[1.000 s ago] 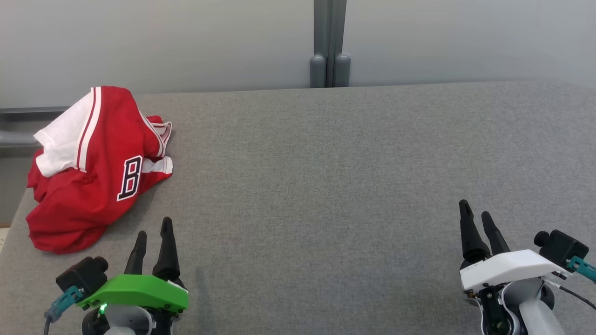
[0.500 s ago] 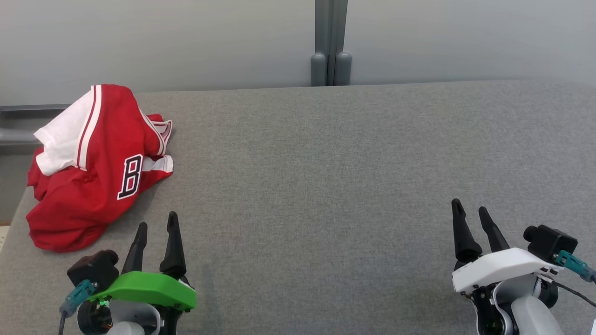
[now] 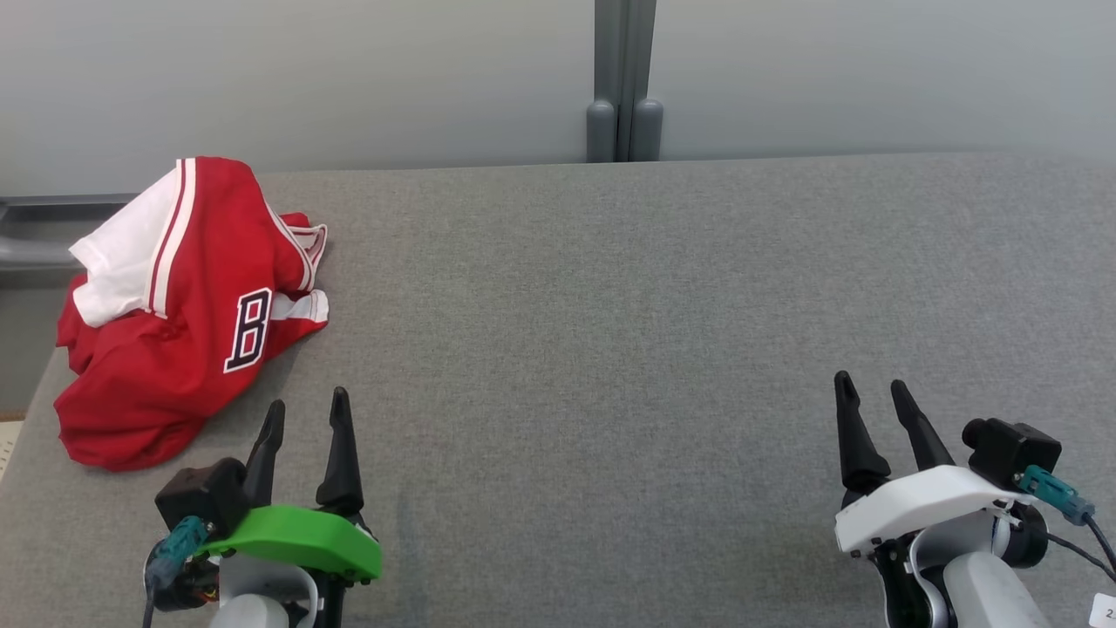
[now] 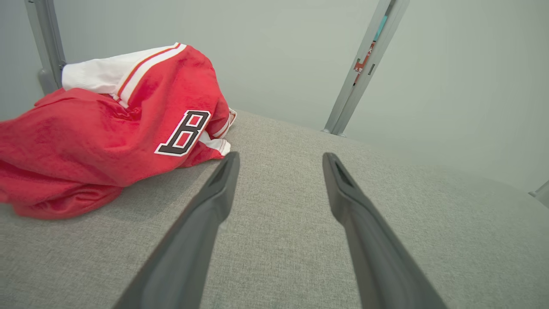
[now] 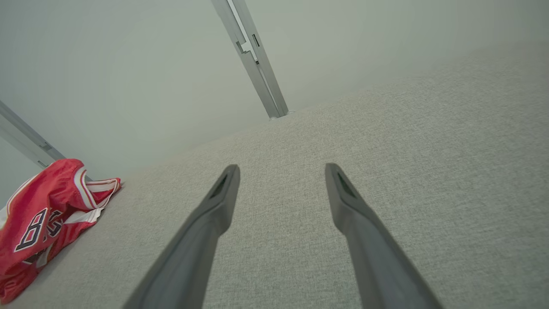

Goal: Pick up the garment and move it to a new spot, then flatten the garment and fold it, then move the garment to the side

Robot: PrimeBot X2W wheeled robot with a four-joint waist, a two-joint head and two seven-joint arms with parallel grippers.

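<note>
The garment (image 3: 174, 323), red with white trim, lay crumpled in a heap at the far left corner of the table (image 3: 610, 305); its left side reached the table's left edge, and whether it hung over could not be told; its top came close to the back edge, where the wall (image 3: 349, 78) rose. From the heap rightward the grey surface ran open to the right side of the head view. The left gripper (image 3: 309, 398) stood at the near left, just short of the garment's near hem and apart from it, fingers spread and released; the right gripper (image 3: 870, 380) stood well apart at the near right, likewise spread and released, with open table around it. A post (image 3: 623, 78) met the back edge near its middle.

The head view gave the corner and both edges at once; the left wrist view, from low down, showed how high the heap stood, a white panel at its top and the black B (image 4: 184, 138) on its near slope; it also showed a second post (image 4: 45, 43) behind the heap. The right wrist view showed the garment far off at its lower left, with further lettering beside the B, too folded to read, and the long open stretch between.
</note>
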